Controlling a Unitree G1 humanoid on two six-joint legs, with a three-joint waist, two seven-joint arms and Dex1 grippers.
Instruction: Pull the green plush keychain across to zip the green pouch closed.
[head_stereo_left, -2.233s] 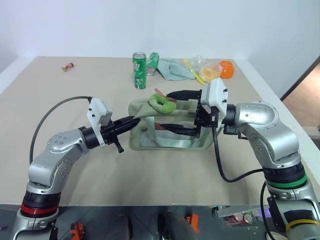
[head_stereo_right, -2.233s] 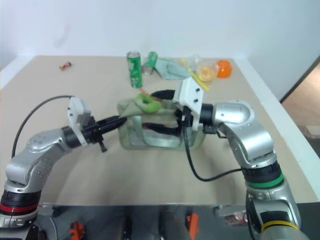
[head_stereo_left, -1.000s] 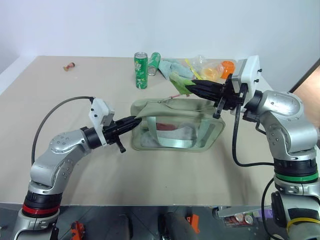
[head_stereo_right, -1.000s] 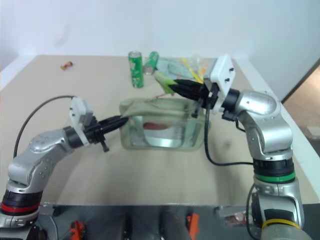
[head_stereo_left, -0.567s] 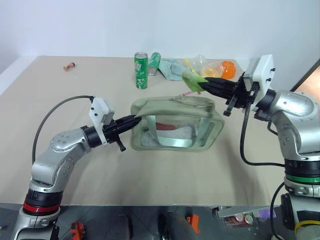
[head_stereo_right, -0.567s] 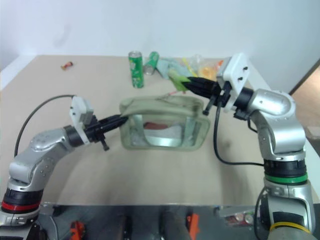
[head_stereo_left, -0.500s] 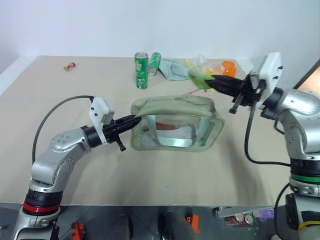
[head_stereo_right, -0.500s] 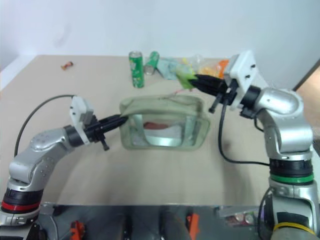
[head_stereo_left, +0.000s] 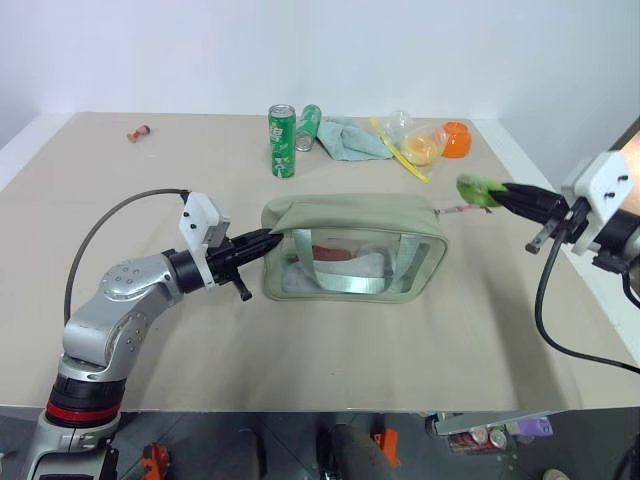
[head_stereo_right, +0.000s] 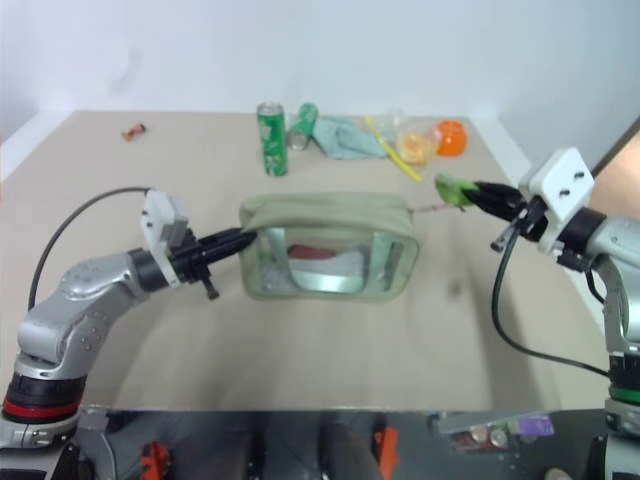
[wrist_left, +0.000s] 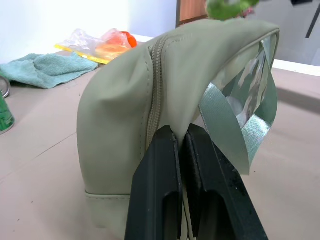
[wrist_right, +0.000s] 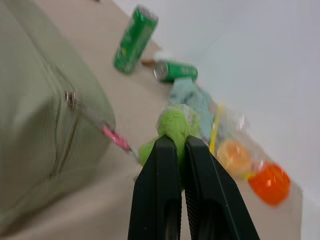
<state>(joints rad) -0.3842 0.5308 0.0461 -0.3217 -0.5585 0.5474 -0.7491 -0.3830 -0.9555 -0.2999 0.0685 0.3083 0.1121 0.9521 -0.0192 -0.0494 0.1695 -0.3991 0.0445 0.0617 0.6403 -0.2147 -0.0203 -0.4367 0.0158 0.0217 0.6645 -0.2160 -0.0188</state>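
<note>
Beige table (head_stereo_left: 330, 340), white wall behind. Left gripper (head_stereo_left: 272, 239) pinching green pouch (head_stereo_left: 350, 215) end; right gripper (head_stereo_left: 492, 194) pinching green plush keychain (head_stereo_left: 475, 188).

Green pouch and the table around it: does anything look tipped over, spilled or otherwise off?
One green soda can lies on its side at the far edge, beside the upright can. The green pouch looks zipped and sits flat; nothing else stands out.

Sage-green pouch (head_stereo_left: 350, 215), bright-green keychain (head_stereo_left: 477, 190), pink cord (head_stereo_left: 452, 209).

Bright even light, soft shadows; right wrist view blurred, backdrop washed out.
</note>
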